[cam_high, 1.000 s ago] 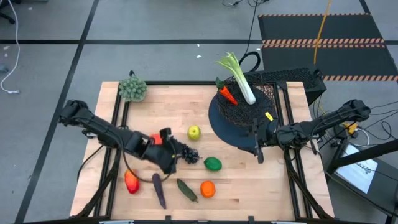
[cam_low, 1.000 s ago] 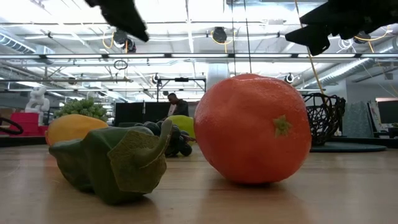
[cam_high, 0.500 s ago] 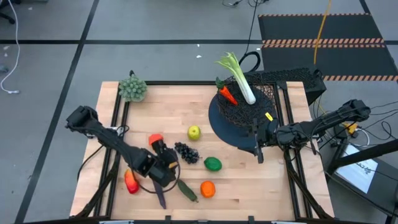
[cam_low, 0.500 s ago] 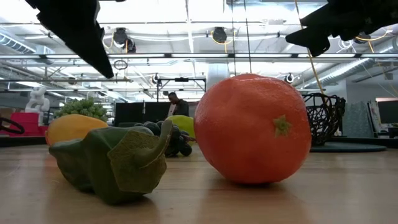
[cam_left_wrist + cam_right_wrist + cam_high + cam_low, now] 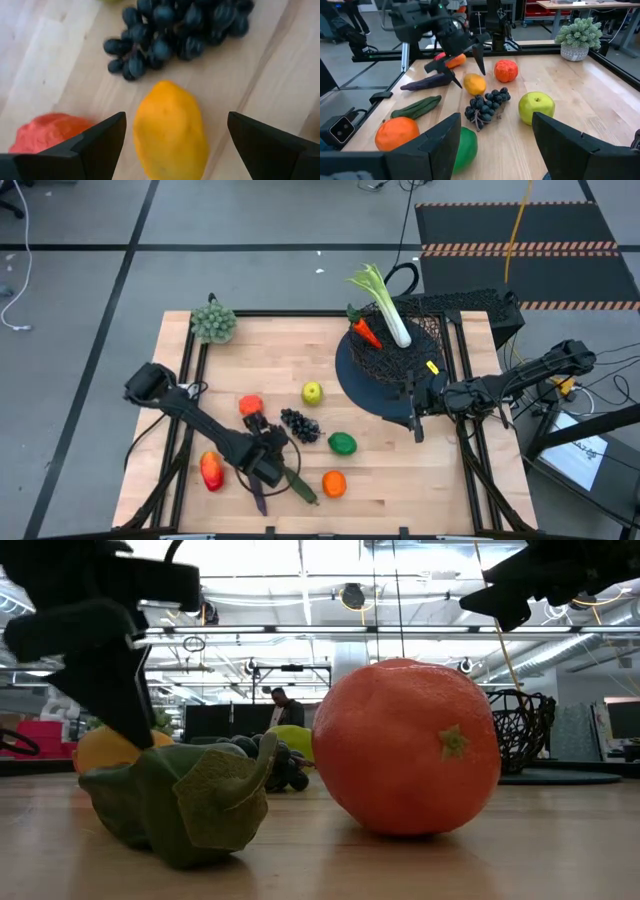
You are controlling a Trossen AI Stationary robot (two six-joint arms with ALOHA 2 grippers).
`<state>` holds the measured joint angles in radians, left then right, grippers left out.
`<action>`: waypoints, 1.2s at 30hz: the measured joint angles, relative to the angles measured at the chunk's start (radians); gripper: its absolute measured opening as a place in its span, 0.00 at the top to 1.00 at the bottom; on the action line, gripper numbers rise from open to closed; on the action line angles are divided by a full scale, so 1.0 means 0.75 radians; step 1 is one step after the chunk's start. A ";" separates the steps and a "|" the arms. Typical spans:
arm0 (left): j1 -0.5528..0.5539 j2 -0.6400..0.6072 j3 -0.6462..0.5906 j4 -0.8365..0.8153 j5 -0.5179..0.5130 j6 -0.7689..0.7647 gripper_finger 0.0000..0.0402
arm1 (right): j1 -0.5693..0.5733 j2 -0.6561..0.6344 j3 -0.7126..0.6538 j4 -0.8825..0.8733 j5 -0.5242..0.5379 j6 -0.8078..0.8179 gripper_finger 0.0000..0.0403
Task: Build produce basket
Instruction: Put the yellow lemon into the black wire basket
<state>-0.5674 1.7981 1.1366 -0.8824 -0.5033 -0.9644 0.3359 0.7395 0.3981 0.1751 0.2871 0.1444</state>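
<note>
Left tool [image 5: 172, 132] hovers wide open, empty, straddling lemon [image 5: 170, 132] on worktop [image 5: 400, 460], grapes [image 5: 175, 30] just beyond. Right tool [image 5: 492, 145] waits parted, empty, beside basket [image 5: 395, 345] holding leek [image 5: 385, 305], carrot [image 5: 367, 333]. Risk: rounded lemon squirts from closing fingers, rolls into grapes.

Both arms are dark, almost black, built of slim tubes joined by bulkier rounded joints. The left arm [image 5: 190, 415] trails thin black cables. The right arm [image 5: 520, 380] carries what may be a small yellow tag. The fingers [image 5: 95, 145] are matte black, tapering wedges.
</note>
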 joint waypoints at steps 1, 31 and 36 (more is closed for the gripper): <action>0.000 0.008 -0.001 -0.009 0.009 -0.014 0.13 | 0.000 0.000 0.000 0.001 0.000 0.000 0.41; 0.132 -0.354 0.071 0.533 -0.178 0.754 0.40 | 0.002 0.461 0.002 0.716 -0.002 -0.285 0.41; 0.237 -0.299 0.072 0.799 0.077 0.988 0.40 | 0.046 0.573 0.052 0.731 -0.001 -0.412 0.39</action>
<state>-0.3893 1.5740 1.1906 -0.2834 -0.4458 -0.2234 0.3701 1.1689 0.4372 0.7237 0.2866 -0.1649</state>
